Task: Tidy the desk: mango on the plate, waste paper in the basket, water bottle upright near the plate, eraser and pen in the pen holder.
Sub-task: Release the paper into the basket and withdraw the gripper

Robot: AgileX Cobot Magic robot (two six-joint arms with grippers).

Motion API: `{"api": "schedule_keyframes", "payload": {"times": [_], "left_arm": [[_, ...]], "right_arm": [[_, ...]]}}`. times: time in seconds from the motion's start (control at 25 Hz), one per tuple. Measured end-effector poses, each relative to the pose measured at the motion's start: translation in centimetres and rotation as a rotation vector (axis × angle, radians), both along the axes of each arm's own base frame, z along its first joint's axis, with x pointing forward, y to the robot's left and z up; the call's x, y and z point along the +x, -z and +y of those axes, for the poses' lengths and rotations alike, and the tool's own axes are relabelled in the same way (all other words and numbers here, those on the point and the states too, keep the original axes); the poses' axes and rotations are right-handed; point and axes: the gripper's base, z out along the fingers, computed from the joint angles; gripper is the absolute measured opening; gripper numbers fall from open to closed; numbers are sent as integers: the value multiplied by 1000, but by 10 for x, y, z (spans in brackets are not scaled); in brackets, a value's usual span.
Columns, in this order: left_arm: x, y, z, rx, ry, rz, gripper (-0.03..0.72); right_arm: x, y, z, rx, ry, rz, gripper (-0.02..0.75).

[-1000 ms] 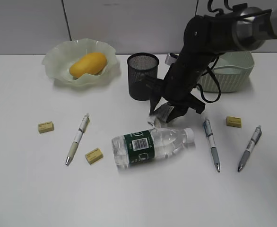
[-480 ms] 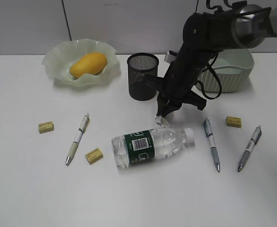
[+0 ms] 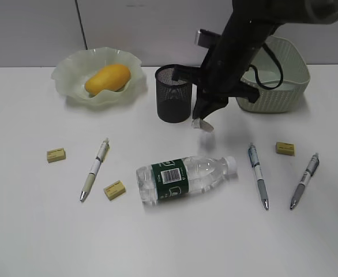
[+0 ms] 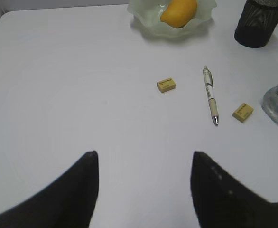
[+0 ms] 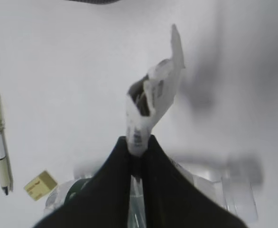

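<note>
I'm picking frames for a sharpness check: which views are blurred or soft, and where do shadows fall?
Right wrist view: the waste paper and the right pincer holding it look soft, with grey shadows on the desk. Exterior view: crisp, faint shadow under the water bottle. Left wrist view: sharp and evenly lit.

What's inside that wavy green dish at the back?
A yellow-orange mango lies alone in the plate, resting along its middle. The plate's floor under the fruit is hidden, so anything beneath it cannot be seen. The front rim also covers the mango's lower edge.
</note>
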Motion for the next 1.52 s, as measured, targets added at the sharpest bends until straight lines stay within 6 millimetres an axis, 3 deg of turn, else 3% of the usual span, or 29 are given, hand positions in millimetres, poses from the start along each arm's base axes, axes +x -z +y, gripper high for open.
{"api": "schedule_keyframes", "payload": {"times": [0.24,0.44,0.88,1.04,1.24,1.52], "left_arm": [[0,0,0,-3,2,0,465],[0,0,0,1,-1,0,464],[0,0,0,1,-1,0,460],[0,0,0,1,-1,0,460],[0,0,0,2,-1,0,460],[0,0,0,2,-1,0,460]], "right_arm": [[-5,-45,-15,-84,-75,-129,55],[9,-70,-44,-121,-41,-202,55],[53,-91,-126,-126,149,-411,49],[66,-98,-138,-133,179,-557,48],[82,-85,-136,-115,190,-644,48],[101,-29,-134,-157,162,-617,62]]}}
